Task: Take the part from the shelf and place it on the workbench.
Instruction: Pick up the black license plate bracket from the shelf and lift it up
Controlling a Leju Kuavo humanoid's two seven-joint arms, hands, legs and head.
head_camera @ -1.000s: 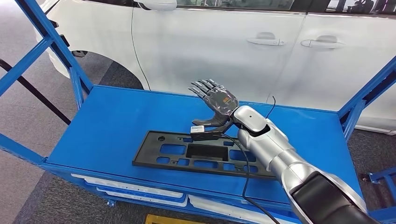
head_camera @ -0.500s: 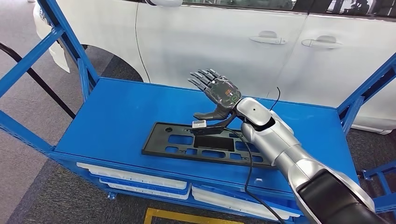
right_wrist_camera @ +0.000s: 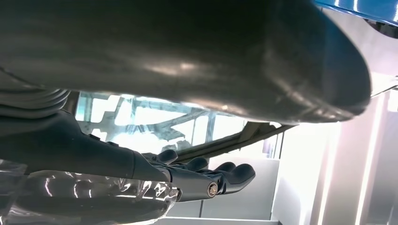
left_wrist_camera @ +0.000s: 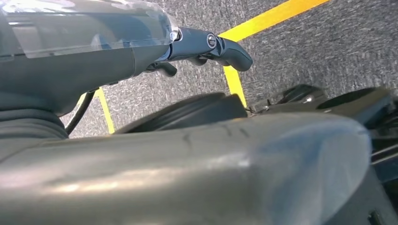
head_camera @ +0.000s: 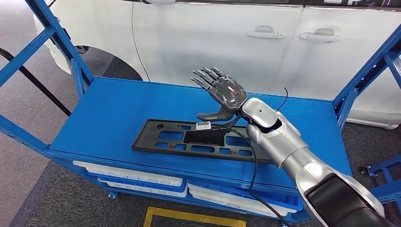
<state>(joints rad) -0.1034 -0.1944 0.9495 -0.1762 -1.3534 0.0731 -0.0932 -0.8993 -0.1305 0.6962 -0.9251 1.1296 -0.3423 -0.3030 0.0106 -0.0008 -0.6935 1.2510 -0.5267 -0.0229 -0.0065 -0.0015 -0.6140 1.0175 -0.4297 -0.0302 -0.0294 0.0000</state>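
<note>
A flat black plastic part (head_camera: pixel 163 144) with several rectangular cut-outs lies lengthwise on the blue table surface (head_camera: pixel 118 111), near its front edge. My right hand (head_camera: pixel 221 92) hovers just above the part's far edge, fingers straight and spread, holding nothing. Its thumb points toward the part without gripping it. In the right wrist view the fingers (right_wrist_camera: pixel 220 178) stretch out in the air with nothing in them. My left hand (left_wrist_camera: pixel 206 47) hangs over the grey floor, fingers extended and holding nothing.
A white car (head_camera: pixel 213 42) stands right behind the table. Blue frame posts rise at the left (head_camera: pixel 56 42) and right (head_camera: pixel 366 71) ends. White trays (head_camera: pixel 132 177) sit on the level below. A yellow floor line (head_camera: pixel 189 218) runs in front.
The camera has shifted, so the whole scene sits slightly differently. My right hand stays raised and spread above the part; the part has not moved on the table.
</note>
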